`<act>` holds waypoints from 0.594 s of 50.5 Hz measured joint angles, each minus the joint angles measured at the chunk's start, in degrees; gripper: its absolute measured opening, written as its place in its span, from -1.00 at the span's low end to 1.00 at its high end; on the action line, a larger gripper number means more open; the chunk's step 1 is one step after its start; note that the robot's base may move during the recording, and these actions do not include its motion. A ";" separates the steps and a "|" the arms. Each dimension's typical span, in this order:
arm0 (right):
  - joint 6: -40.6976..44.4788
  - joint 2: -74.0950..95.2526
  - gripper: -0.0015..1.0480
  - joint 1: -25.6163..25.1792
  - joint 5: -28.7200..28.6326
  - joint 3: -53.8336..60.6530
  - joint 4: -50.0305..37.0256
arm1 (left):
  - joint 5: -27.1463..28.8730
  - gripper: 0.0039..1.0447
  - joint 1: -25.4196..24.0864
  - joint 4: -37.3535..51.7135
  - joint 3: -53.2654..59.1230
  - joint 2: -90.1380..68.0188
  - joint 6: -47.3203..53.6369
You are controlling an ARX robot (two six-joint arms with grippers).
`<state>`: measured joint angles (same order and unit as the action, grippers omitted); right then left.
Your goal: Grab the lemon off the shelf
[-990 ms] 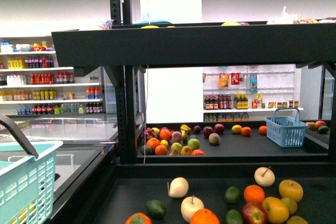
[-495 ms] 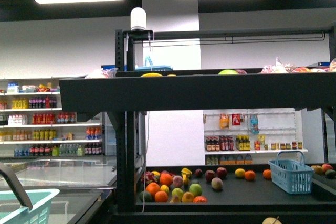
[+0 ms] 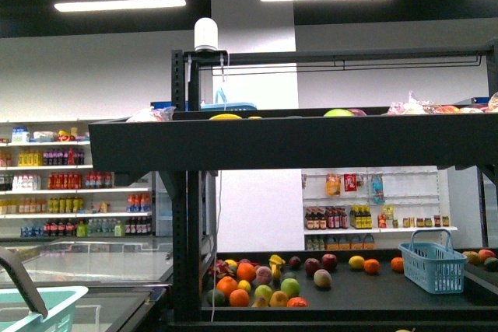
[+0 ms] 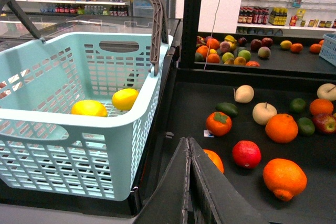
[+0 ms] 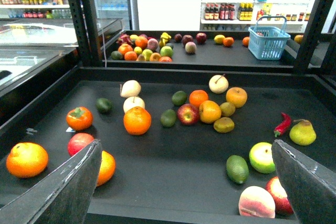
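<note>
The black shelf (image 3: 311, 142) fills the front view; neither gripper shows there. A yellow fruit top (image 3: 226, 117) peeks over its upper tier's lip. In the left wrist view my left gripper (image 4: 187, 142) is shut and empty, above the low tier (image 4: 184, 114) and beside a teal basket (image 4: 79, 145). Two yellow lemons (image 4: 89, 108) (image 4: 125, 98) lie in that basket. In the right wrist view my right gripper (image 5: 186, 182) is open and empty over the tier (image 5: 173, 156). A yellow-orange oval fruit (image 5: 210, 112) lies in the fruit cluster ahead of it; I cannot tell if it is a lemon.
Oranges (image 5: 137, 120), apples, avocados, a red chilli (image 5: 282, 124) and a pear lie scattered on the low tier. A blue basket (image 3: 433, 267) and a fruit pile (image 3: 257, 281) sit on the rack behind. White wall shelves of bottles (image 3: 62, 192) stand at the far left.
The front view has risen: the low tier's fruit has dropped out of the bottom, the ceiling lights have come into view, and the teal basket sits lower in the picture.
</note>
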<state>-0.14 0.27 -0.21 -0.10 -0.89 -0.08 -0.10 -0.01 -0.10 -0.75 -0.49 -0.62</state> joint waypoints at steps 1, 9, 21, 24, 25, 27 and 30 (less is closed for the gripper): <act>0.00 0.00 0.85 0.00 -0.09 0.00 0.00 | 0.07 -0.96 0.02 0.02 0.00 0.02 0.02; 0.00 0.00 0.85 0.00 -0.04 0.00 0.00 | 0.09 -0.83 0.02 0.02 0.00 0.15 0.00; 0.00 0.00 0.85 0.00 -0.04 0.00 0.00 | 0.07 0.29 0.02 0.02 0.00 0.15 0.00; 0.00 0.00 0.85 0.00 -0.04 0.00 0.00 | 0.09 0.49 0.02 0.02 0.00 0.15 0.00; 0.00 0.00 0.85 0.00 -0.04 0.00 0.00 | 0.07 0.56 0.02 0.02 0.00 0.15 0.00; 0.00 0.00 0.85 0.00 -0.04 0.00 0.00 | 0.09 0.71 0.02 0.02 0.00 0.15 0.00; 0.00 0.00 0.85 0.00 -0.04 0.00 0.00 | 0.09 0.89 0.00 0.02 0.00 0.15 0.02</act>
<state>-0.14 0.27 -0.21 -0.14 -0.89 -0.08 -0.01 -0.01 -0.08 -0.75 -0.34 -0.60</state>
